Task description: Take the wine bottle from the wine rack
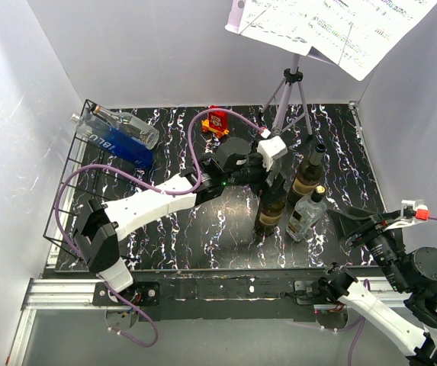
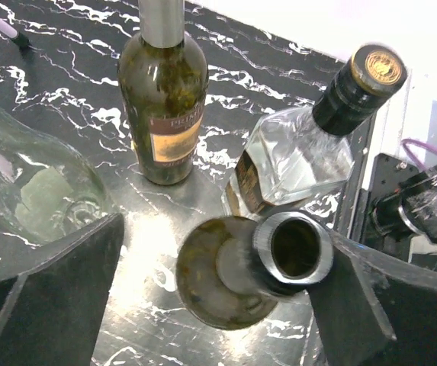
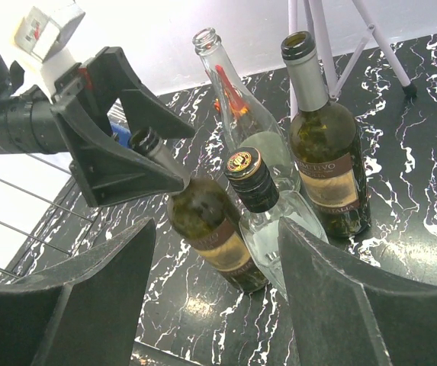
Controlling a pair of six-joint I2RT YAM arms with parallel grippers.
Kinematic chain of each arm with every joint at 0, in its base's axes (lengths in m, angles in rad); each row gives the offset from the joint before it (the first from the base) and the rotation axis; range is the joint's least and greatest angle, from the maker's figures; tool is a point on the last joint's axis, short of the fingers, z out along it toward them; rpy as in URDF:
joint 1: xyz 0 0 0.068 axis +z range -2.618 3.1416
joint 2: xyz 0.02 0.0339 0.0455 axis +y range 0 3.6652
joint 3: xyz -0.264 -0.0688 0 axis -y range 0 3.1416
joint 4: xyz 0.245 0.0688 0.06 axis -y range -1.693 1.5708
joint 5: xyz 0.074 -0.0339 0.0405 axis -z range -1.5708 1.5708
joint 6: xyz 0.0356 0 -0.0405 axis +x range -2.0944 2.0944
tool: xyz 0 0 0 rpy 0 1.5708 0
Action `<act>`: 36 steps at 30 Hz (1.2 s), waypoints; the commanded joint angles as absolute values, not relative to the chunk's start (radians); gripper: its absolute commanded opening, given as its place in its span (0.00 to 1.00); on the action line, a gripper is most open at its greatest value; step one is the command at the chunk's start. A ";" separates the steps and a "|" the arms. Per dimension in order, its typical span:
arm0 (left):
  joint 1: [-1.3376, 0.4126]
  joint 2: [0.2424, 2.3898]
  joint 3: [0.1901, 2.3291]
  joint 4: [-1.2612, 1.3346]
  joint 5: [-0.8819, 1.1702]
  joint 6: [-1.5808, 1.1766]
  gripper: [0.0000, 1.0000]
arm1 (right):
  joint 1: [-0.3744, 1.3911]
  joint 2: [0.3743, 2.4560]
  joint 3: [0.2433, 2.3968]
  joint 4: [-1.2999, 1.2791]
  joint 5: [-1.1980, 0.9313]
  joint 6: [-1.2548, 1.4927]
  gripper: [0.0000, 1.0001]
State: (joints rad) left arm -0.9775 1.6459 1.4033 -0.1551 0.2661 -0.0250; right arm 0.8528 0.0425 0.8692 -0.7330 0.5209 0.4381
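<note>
Left hand (image 2: 226,236): open, straddling wine bottle (image 2: 218,293) neck.
Right hand (image 3: 216,229): open, empty.
Advice: we withdraw straight up, sparing neighbouring bottles (image 2: 161,91).

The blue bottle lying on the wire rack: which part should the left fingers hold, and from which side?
Probably the body of the blue bottle, from above, fingers across its width: it lies on its side on the wine rack. A clear bottle lies close beside, so room is tight.

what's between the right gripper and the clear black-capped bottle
Nothing stands there: the top view shows only bare marbled tabletop between the right gripper and the clear black-capped bottle.
</note>
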 commanded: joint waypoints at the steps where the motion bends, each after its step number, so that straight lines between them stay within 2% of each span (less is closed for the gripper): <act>1: -0.982 1.602 1.456 -0.147 0.278 -0.022 0.98 | 0.856 0.032 0.877 -0.701 0.537 0.422 0.73; 11: -0.982 1.487 1.499 -0.206 0.092 0.060 0.98 | 0.856 0.021 0.868 -0.707 0.535 0.428 0.73; 21: -0.980 1.252 1.371 -0.103 -0.176 0.035 0.98 | 0.856 0.035 0.850 -0.684 0.522 0.442 0.73; 25: -0.967 1.252 1.452 -0.262 -0.198 -0.021 0.98 | 0.856 0.044 0.848 -0.676 0.511 0.443 0.73; 31: -0.843 1.273 1.486 -0.399 -0.342 -0.130 0.98 | 0.856 0.046 0.854 -0.683 0.511 0.445 0.73; 34: -0.672 1.272 1.480 -0.469 -0.322 -0.280 0.98 | 0.856 0.043 0.856 -0.687 0.509 0.448 0.73; 36: -0.568 1.267 1.467 -0.495 -0.366 -0.352 0.94 | 0.856 0.043 0.861 -0.692 0.509 0.449 0.73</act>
State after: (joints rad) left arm -0.7517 1.2926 1.4792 -0.3832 -0.2588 -0.1631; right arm 0.8528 0.0387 0.8509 -0.7311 0.5129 0.4423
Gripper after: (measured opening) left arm 0.975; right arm 0.728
